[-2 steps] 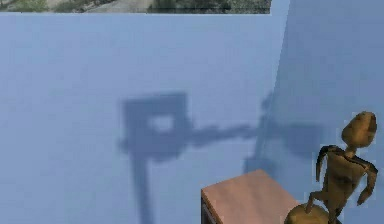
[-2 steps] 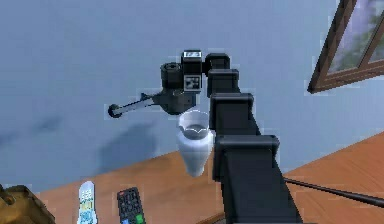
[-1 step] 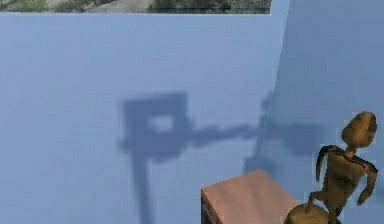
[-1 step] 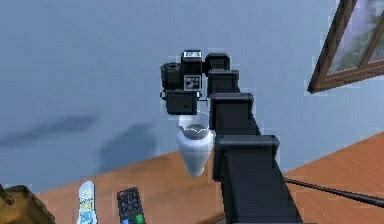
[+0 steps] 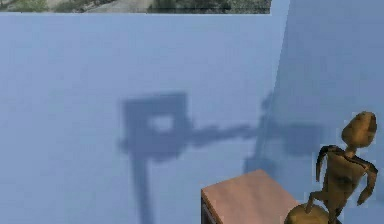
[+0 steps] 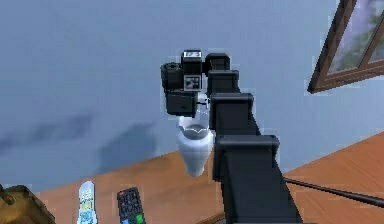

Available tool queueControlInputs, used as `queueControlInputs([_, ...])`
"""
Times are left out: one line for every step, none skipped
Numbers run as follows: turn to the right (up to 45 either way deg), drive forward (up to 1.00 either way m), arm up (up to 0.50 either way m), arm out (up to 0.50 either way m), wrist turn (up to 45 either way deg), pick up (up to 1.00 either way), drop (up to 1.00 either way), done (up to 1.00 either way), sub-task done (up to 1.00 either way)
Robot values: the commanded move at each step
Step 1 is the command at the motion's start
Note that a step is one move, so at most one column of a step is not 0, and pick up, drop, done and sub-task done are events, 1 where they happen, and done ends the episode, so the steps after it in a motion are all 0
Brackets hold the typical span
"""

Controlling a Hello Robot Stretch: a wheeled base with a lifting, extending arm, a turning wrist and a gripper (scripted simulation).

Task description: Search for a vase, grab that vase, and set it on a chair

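Dark and square, the arm (image 6: pixel 245 165) rises from the near edge toward a blue wall (image 6: pixel 80 70). At its far end sits the gripper (image 6: pixel 190 105). I cannot tell whether its fingers are spread or pressed together, nor whether they hold anything. Just below the fingers is a pale vase (image 6: pixel 195 148), with a wooden table (image 6: pixel 150 178) behind it. Lower and left of the fingers, a black remote (image 6: pixel 128 205) and a white-and-blue bottle (image 6: pixel 87 203) lie on the table. High to the fingers' right is a window frame (image 6: pixel 350 50). In the forward view, a bronze figure (image 5: pixel 345 170) stands beside the table's corner.
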Motion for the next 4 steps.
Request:
queueControlInputs([0.0,0.00,-0.24,0.00,0.0,0.00,0.00,0.00,0.00])
queueControlInputs([0.0,0.00,0.00,0.00,0.0,1.00,0.00,0.00,0.00])
queueControlInputs([0.0,0.00,0.10,0.00,0.0,0.00,0.00,0.00,0.00])
queueControlInputs([0.0,0.00,0.14,0.00,0.0,0.00,0.00,0.00,0.00])
